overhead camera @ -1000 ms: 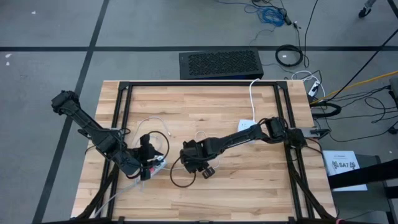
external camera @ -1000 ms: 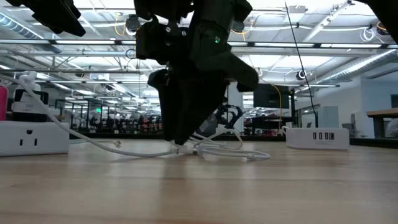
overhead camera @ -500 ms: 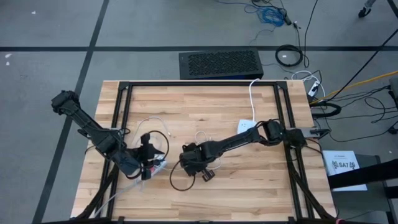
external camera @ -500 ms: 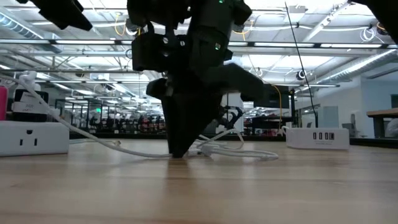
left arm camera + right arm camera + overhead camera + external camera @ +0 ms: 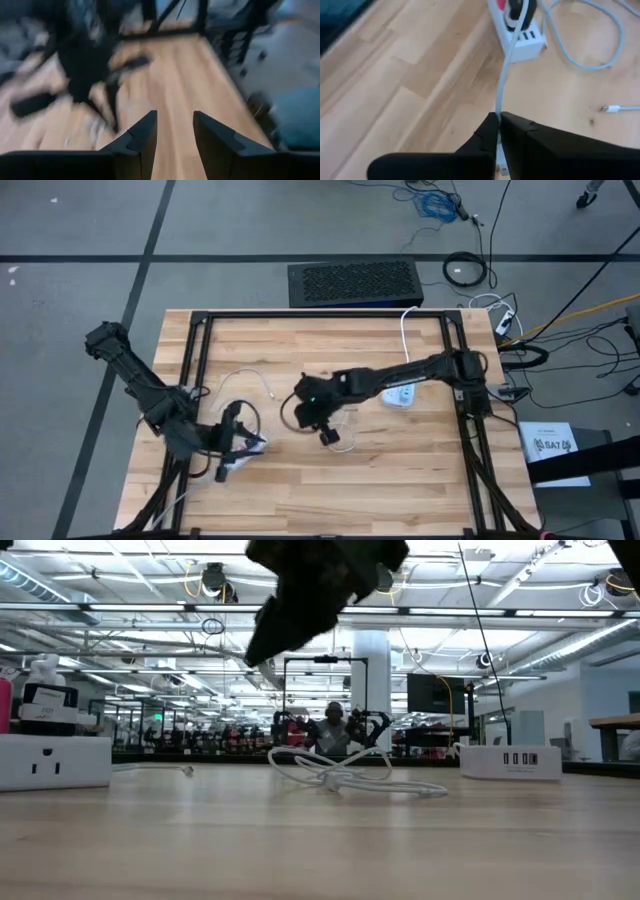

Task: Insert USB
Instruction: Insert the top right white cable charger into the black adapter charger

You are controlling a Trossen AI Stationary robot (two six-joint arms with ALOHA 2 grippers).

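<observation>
1. The right gripper (image 5: 497,131) was clamped shut on the white cable (image 5: 506,80), which ran taut from between its fingertips toward the white hub (image 5: 519,34).
2. In the high view that gripper (image 5: 318,418) hung over the table (image 5: 420,480) near its middle, lifted clear of the wood.
3. A loose plug end (image 5: 611,108) lay on the wood beside the hub; whether the pinched end carried the USB plug was hidden by the fingers.
4. The left gripper (image 5: 172,135) stood with its jaws apart, nothing seen between them, near the table's front left part (image 5: 222,456).
5. The step in hand looked like the carry: cable picked up, plug not yet at a port.
6. The next move would call for bringing the held end to the hub's ports, squaring it to a slot, and pushing straight in without dragging the hub.
</observation>
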